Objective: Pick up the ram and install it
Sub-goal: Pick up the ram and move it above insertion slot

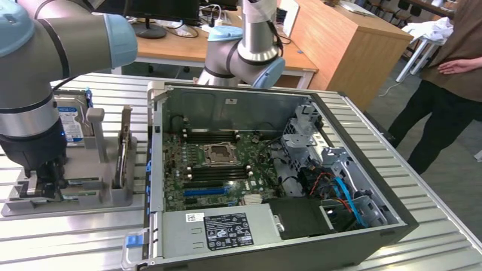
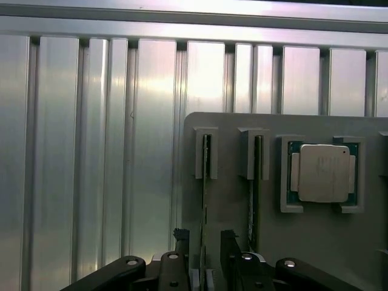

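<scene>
Exterior view: claw (image 1: 42,183) low over grey holder (image 1: 113,197) on table (image 1: 75,237), beside open computer case (image 1: 354,248). Power-supply label (image 1: 226,230) is there, but print is too small to read.

Wrist view: claw (image 2: 205,248) partly open, fingers (image 2: 181,242) straddling ram (image 2: 207,157), seemingly not touching. Ram stands on edge in a holder slot, with second stick (image 2: 257,157) in the next slot and processor (image 2: 321,173) beside, lid print unreadable. Ram is likely light, stiff, thin and fragile. Pinch flat faces near the top edge, gently.
</scene>
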Robot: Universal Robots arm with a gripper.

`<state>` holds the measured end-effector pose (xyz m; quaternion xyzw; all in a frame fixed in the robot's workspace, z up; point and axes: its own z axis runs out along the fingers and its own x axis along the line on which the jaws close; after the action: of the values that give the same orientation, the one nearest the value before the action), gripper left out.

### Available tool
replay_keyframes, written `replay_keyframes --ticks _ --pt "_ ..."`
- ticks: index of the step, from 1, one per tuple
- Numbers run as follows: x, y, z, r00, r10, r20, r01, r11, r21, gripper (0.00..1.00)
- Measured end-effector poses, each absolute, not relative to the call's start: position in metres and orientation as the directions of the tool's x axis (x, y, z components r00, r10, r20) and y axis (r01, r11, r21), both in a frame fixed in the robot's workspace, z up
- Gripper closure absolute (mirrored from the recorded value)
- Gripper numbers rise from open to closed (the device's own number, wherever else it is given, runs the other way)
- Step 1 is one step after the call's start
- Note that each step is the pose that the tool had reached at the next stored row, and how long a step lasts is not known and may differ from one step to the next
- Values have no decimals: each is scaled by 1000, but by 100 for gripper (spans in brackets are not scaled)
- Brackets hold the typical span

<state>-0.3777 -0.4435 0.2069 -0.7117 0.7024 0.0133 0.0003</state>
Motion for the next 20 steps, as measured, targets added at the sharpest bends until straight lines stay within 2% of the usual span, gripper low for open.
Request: replay_keyframes --ticks 20 --pt "-362 -444 205 13 -1000 -25 -1000 -13 18 65"
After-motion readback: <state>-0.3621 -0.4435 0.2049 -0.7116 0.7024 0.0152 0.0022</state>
